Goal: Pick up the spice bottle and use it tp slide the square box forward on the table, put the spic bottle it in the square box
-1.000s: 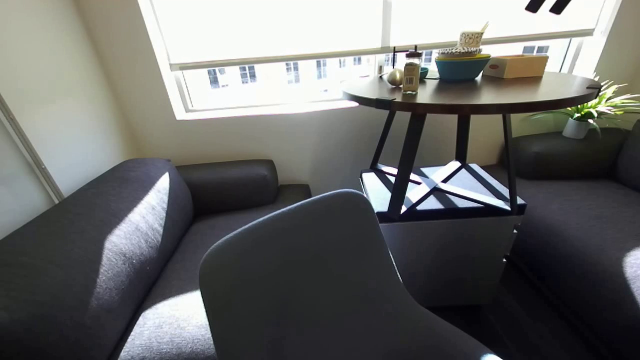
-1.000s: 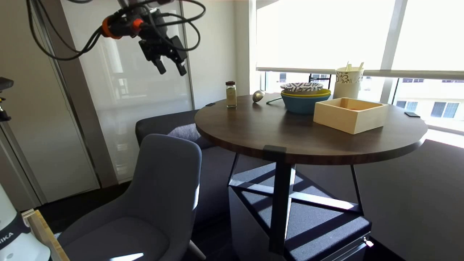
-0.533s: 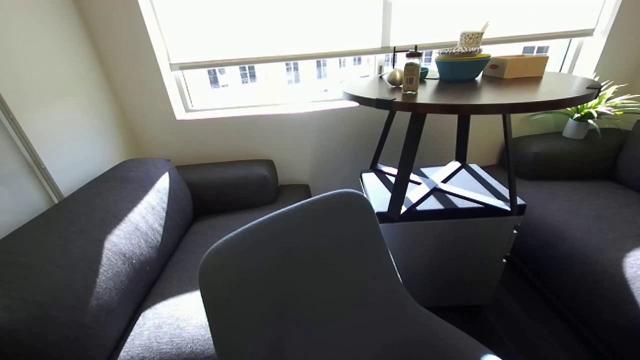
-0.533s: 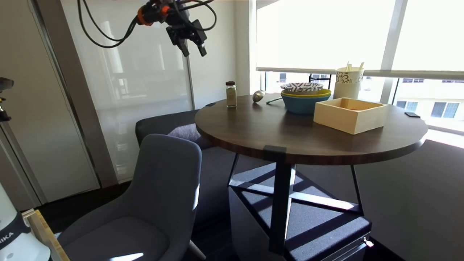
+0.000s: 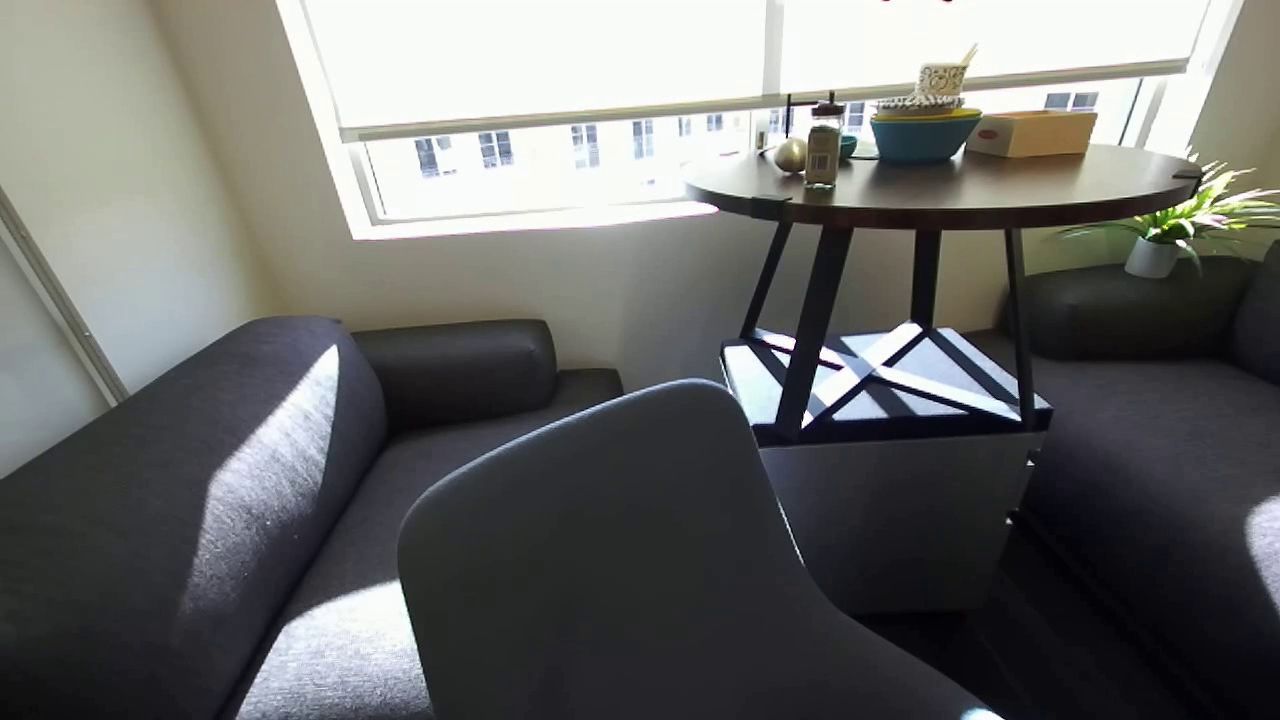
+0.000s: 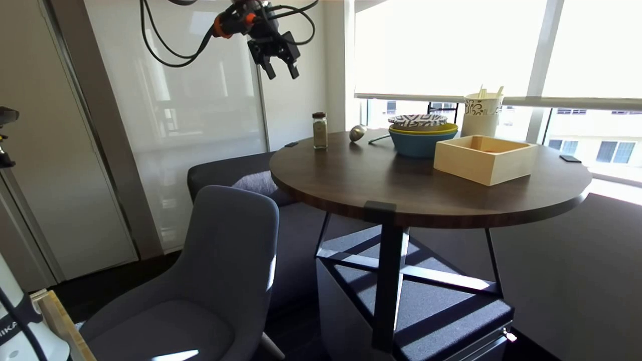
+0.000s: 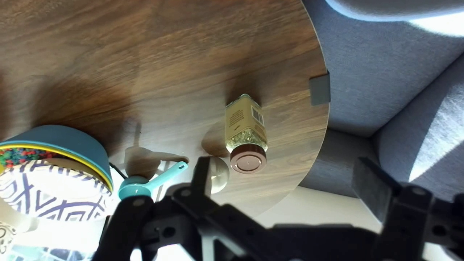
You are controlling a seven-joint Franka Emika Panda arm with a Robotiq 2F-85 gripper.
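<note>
The spice bottle (image 6: 320,133) is clear glass with a brown cap and tan label. It stands upright near the edge of the round dark brown table (image 6: 361,180); it also shows in an exterior view (image 5: 822,155) and the wrist view (image 7: 246,123). The low tan square box (image 6: 481,163) sits open-topped across the table, also in an exterior view (image 5: 1045,135); the wrist view does not show it. My gripper (image 6: 283,76) is open and empty, above the table's height and up from the bottle. In the wrist view the bottle's cap lies nearer the left finger.
Blue and yellow bowls (image 6: 419,145) with a patterned bowl stand beside the box. A patterned cup with utensils (image 6: 481,113) is behind. A metallic round object (image 6: 357,133) and a teal scoop (image 7: 170,175) lie near the bottle. A grey chair (image 6: 225,240) stands before the table.
My gripper has moved right and somewhat up in an exterior view, closer to the bottle, staying open. The bottle, box and table have not moved.
</note>
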